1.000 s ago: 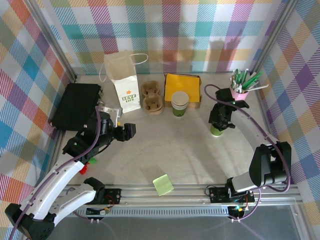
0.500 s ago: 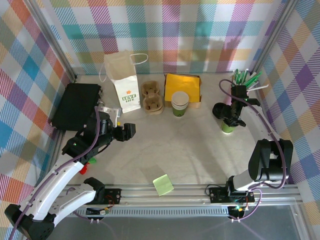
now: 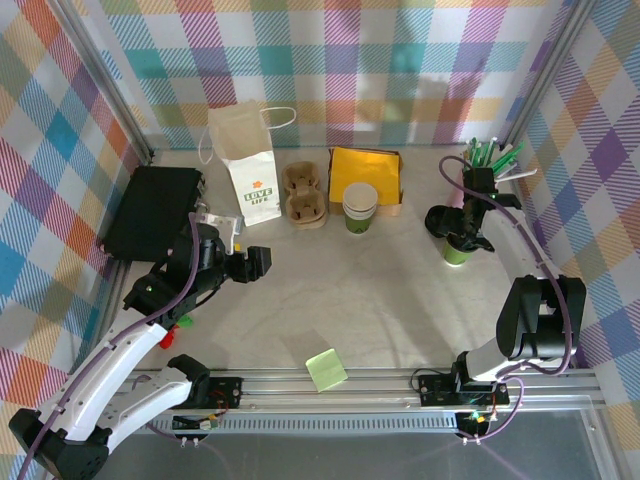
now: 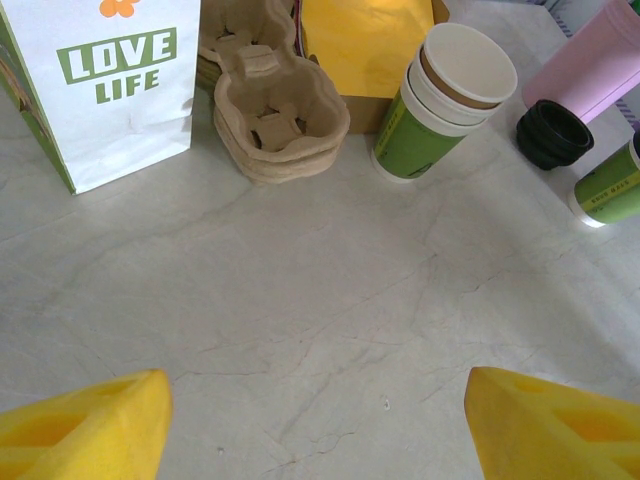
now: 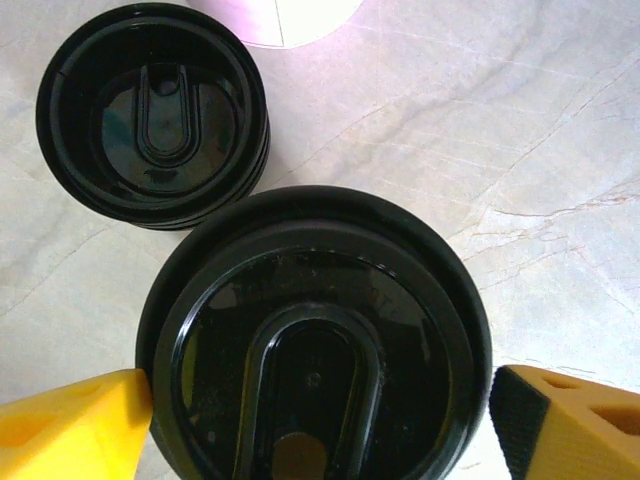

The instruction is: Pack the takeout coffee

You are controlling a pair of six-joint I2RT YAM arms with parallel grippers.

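The small paper takeout cup with green bands and a black round lid (image 5: 315, 345) stands upright at the right side of the pale marbled tabletop (image 3: 380, 300), its lid seated on top with the oval sip recess facing up. The right gripper (image 5: 320, 420) hangs straight over it, its jaws spread wide to either side of the lid with the yellow fingertips (image 5: 75, 425) right at the rim; I cannot tell whether they press on it or merely flank it. Just behind the cup lies a short stack of spare black round lids (image 5: 152, 110), upside up, near the cup but apart from it. Beyond those stands a pink cup (image 4: 590, 70) holding green and white pens (image 3: 492, 155). Further left, near the middle of the back row, a stack of open cream-and-green paper cups (image 4: 445, 100) stands upright in front of a flat yellow sheet on a brown base (image 4: 365, 45). Left of them sits a stack of brown pulp cup carriers (image 4: 275, 115), and next a white paper bag printed "LOVE LIFE" in green (image 4: 110, 90), upright. A flat black case (image 3: 152, 210) lies at the far left. The left gripper (image 4: 320, 430) hovers high over bare tabletop, well apart from the cup, jaws wide and holding nothing. A light green pad of notes (image 3: 326, 370) lies at the near edge
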